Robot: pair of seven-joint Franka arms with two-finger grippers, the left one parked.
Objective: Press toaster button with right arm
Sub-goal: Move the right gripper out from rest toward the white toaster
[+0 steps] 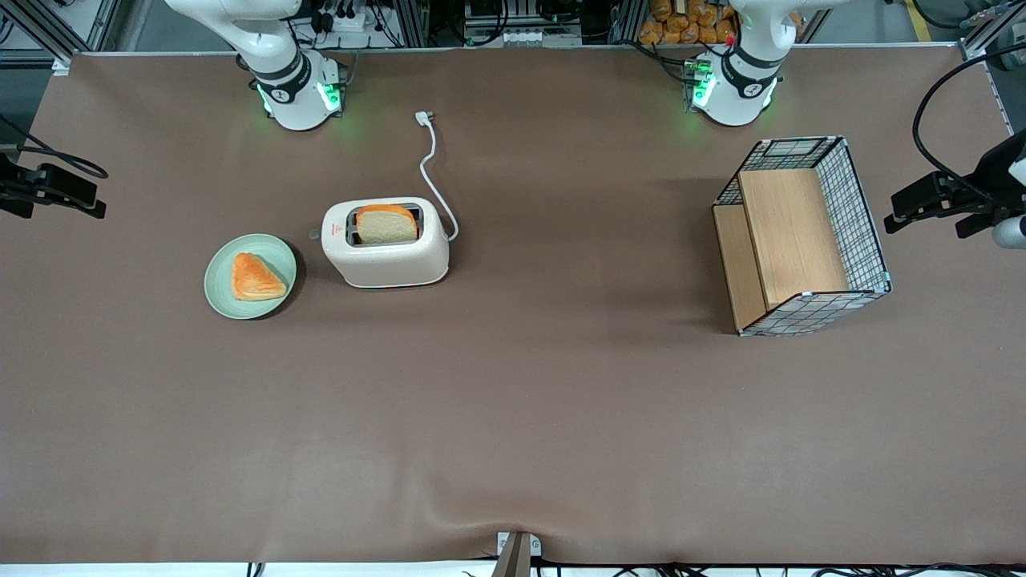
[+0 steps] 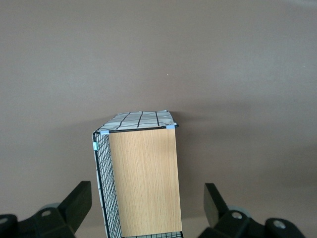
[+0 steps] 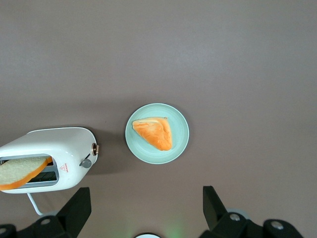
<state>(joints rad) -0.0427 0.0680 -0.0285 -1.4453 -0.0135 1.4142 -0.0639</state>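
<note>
we judge the toaster point(image 1: 385, 242), left of centre, light enough to slide. the toaster button point(image 3: 86, 162) needs a straight downward press. the gripper point(image 3: 146, 210) hangs high above the counter point(image 1: 513, 401), jaws apart.

R arm point(image 1: 272, 48) raised; gripper point(image 3: 146, 210) fingers spread apart, empty.

Table point(image 1: 561, 417): my worktop, covered in plain brown matting, evenly lit.
Frame point(image 1: 48, 32): aluminium rails edging it.
Cables point(image 1: 353, 20): cluttered by my base.
</note>
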